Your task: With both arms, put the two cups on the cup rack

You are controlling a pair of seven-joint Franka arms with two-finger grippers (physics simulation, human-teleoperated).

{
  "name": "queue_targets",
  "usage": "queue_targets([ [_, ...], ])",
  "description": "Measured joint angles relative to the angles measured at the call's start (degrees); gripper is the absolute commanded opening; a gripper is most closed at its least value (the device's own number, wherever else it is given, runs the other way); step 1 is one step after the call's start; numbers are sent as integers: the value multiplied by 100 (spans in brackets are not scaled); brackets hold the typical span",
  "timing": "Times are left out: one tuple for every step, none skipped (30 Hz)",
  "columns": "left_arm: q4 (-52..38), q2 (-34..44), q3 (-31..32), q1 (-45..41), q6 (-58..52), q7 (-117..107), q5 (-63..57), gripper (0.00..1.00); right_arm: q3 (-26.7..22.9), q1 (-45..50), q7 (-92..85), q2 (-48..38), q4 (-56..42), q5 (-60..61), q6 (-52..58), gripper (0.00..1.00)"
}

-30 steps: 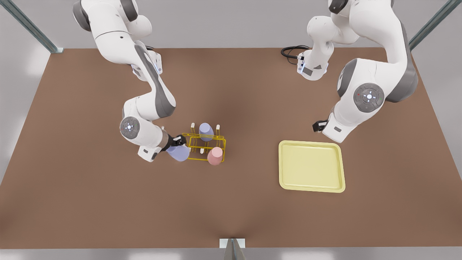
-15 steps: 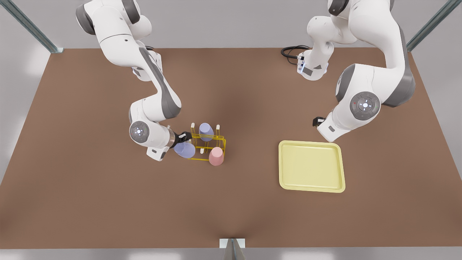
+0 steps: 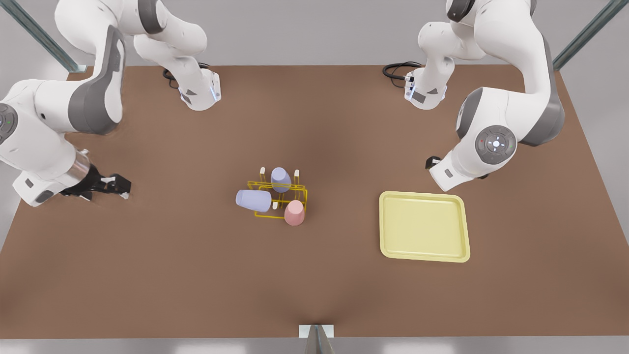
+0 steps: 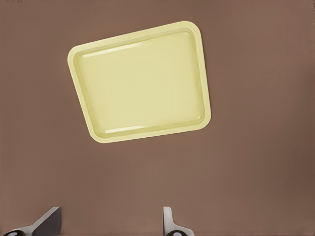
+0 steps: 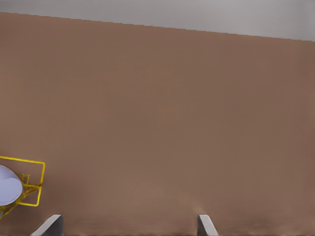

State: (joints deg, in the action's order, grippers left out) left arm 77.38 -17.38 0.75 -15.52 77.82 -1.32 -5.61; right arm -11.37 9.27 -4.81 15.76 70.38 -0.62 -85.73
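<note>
Front view: matte brown counter. The thin yellow wire cup rack with white-tipped pegs sits mid-counter. One lavender cup stands on a far peg. The second lavender cup lies on its side at the rack end toward the front view's left. The pink cup, smooth and tapered, stands at the near corner. The pale-yellow rimmed tray with rounded corners is well apart, on the front view's right. The right hand is far off at the front view's left, empty. The left hand is just past the tray's far edge.

Left wrist view: fingers spread wide, empty, above the counter with the tray beyond.

Right wrist view: fingers wide, empty. A rack corner and a lavender cup rim show at the edge.
</note>
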Motion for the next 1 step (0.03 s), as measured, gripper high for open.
queue_targets([
  [0, 0, -3, 3, 0, 28, 15, 100, -9, -54, -58, -238, 229, -97, 149, 100],
])
